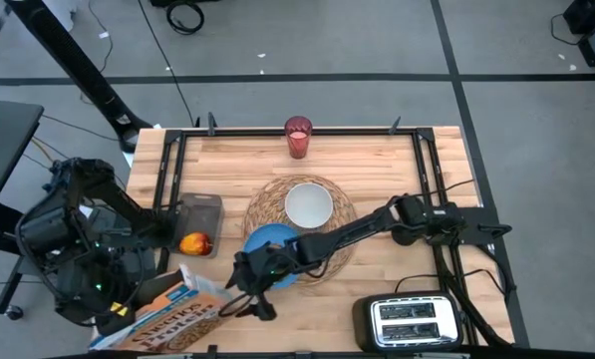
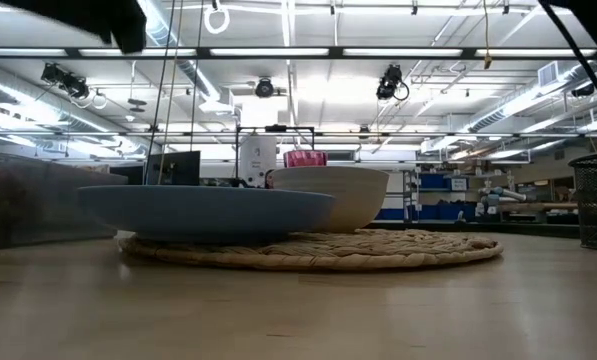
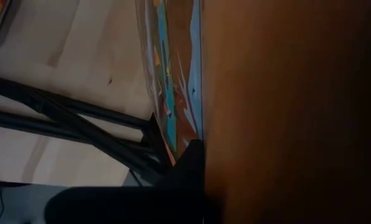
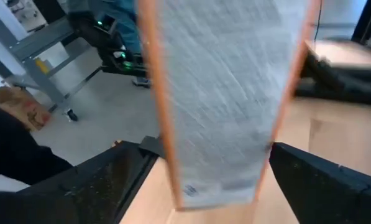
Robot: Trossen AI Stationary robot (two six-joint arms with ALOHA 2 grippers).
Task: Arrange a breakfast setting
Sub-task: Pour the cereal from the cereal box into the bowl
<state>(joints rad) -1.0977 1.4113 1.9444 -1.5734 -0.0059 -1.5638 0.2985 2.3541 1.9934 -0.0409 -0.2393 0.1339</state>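
Observation:
The orange Cheerios box (image 1: 172, 317) is held up slanted over the table's near left corner, its left end past the edge. My left gripper (image 1: 126, 307) is at that left end, mostly hidden under its arm. My right gripper (image 1: 245, 282) reaches across the blue plate (image 1: 269, 242) to the box's right end, and the box (image 4: 222, 93) fills the gap between its fingers. A white bowl (image 1: 309, 204) sits on the round straw placemat (image 1: 345, 204), and the plate rests on the mat's near left edge. A red cup (image 1: 298, 137) stands at the far edge. A red apple (image 1: 195, 243) lies inside a grey open container (image 1: 201, 211). No spoon shows. My left gripper is shut on the Cheerios box at its left end. Its wrist view shows one dark finger (image 3: 186, 168) against the printed face (image 3: 173, 93); the other finger is hidden by the box. My right gripper holds the box's right end across its width, one finger (image 4: 120, 174) on each long edge (image 4: 157, 140), coming level from the table's right. The end panel (image 4: 216, 186) reaches back between the fingers.
A black-and-silver toaster (image 1: 412, 321) stands at the near right corner. Black frame rails (image 1: 167, 170) run along the table's left, far and right sides. Bare wood lies between the toaster and the box.

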